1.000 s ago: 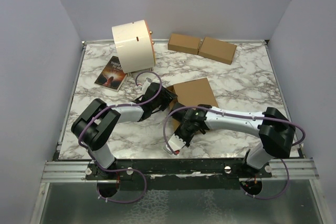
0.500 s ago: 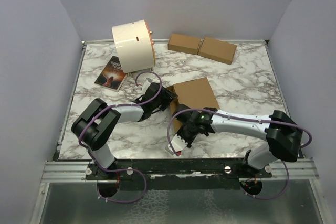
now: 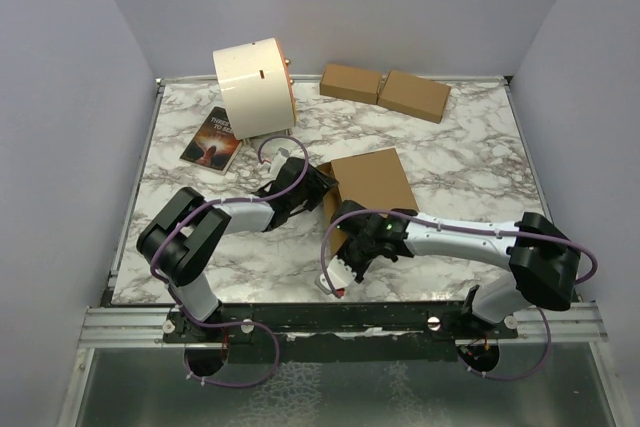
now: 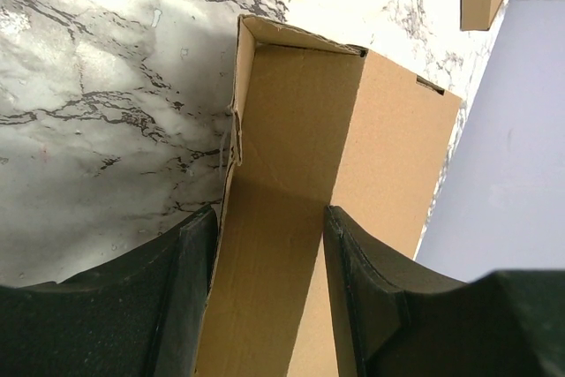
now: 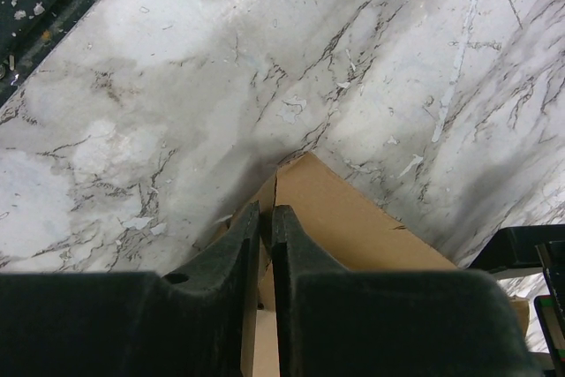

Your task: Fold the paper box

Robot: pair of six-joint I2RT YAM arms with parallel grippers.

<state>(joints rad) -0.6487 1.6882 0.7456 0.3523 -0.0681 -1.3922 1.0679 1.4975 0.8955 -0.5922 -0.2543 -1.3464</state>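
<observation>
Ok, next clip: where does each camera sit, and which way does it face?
Top external: fixed above and behind the bases, looking down over the table; left arm and right arm show whole, paper box mid-table.
Left wrist: on the left arm, looking along its jaws, which straddle a wall of the box.
Right wrist: on the right arm, looking down at marble and a box corner; its jaws pinch a cardboard edge.
Shared: all three show the paper box.

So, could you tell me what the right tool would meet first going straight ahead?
The paper box: its cardboard corner sits at the tips of the right tool, with marble table beyond, though depth is unclear.
</observation>
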